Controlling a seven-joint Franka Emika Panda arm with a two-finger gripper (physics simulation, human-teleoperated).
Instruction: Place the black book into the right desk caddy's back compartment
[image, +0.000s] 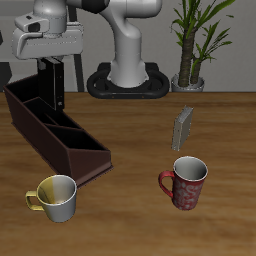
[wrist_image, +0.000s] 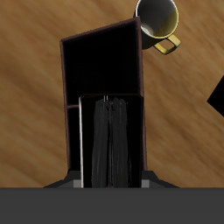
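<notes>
Wood-grain brown covers the whole tabletop (image: 130, 140), and on it the largest item is the right desk caddy (image: 55, 130), a long dark maroon-brown rectangular organiser tray split by dividers, running from about ten o'clock on the table toward its centre. We read its slant as helpful: the far end sits under our arm, so the back compartment can be reached from straight above.

Next in size is our white Franka arm with its grey two-finger gripper (image: 52, 62), poised over that far end. The jaws are clenched on the black book (image: 52, 85), a thin flat black volume held upright with its narrow edge down, hanging above the tray's far section and seemingly not yet seated in it. In the wrist view the black book (wrist_image: 109, 144) shows as a dark slab between the fingers, with the caddy's open dark compartment (wrist_image: 101, 66) just beyond it. We judge it is held vertical so it can slip between the walls.

Smaller things stand clear of the work: a red patterned ceramic mug (image: 185, 183) at about five o'clock, a yellow-olive ceramic mug (image: 55, 196) at seven o'clock just off the caddy's near end, and a thin grey patterned book (image: 183, 128) standing on edge near three o'clock. At one o'clock behind the table sits a potted green plant (image: 195, 40)
</notes>
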